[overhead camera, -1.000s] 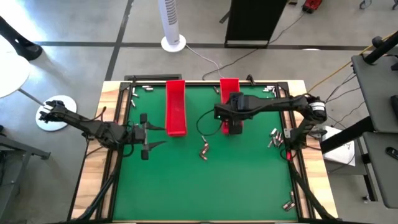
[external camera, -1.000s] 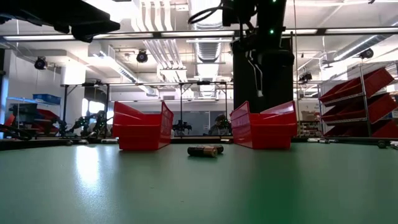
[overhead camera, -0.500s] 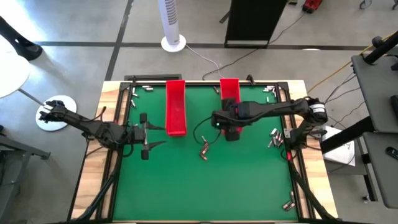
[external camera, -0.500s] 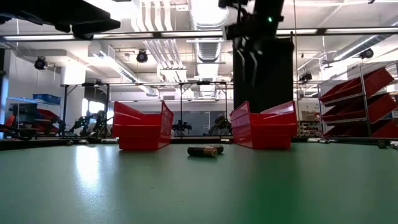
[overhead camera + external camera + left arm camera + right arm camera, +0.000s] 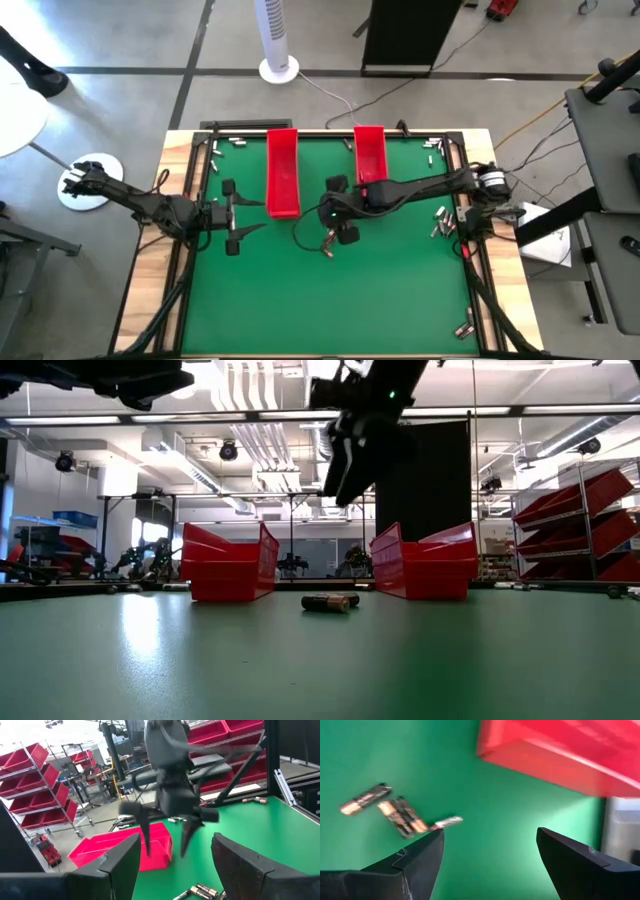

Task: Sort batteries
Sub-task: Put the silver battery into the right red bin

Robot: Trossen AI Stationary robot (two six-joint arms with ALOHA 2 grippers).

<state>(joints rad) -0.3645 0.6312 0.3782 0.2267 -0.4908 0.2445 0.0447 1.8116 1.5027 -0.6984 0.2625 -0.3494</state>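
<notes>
A small cluster of batteries (image 5: 328, 243) lies on the green mat at mid-table; they also show in the right wrist view (image 5: 395, 812) and the low view (image 5: 328, 601). My right gripper (image 5: 341, 210) hangs open above the mat between the two red trays, just to the far side of that cluster, tipped downward and touching nothing (image 5: 490, 832). The left red tray (image 5: 283, 172) and the right red tray (image 5: 370, 155) stand on the far half of the mat. My left gripper (image 5: 231, 217) waits open at the table's left, pointing level toward the right.
More batteries lie along the far edge (image 5: 225, 143) (image 5: 432, 143), by the right edge (image 5: 440, 220) and at the near right corner (image 5: 465, 325). A black frame (image 5: 470, 250) borders the mat. Open green mat (image 5: 330, 310) fills the near half.
My right gripper has left its place over the right red tray's near end and swung toward the table's left and a little nearer, to just beside the central batteries. It has tipped away from straight down and rolled on the way. The batteries and trays have stayed put.
</notes>
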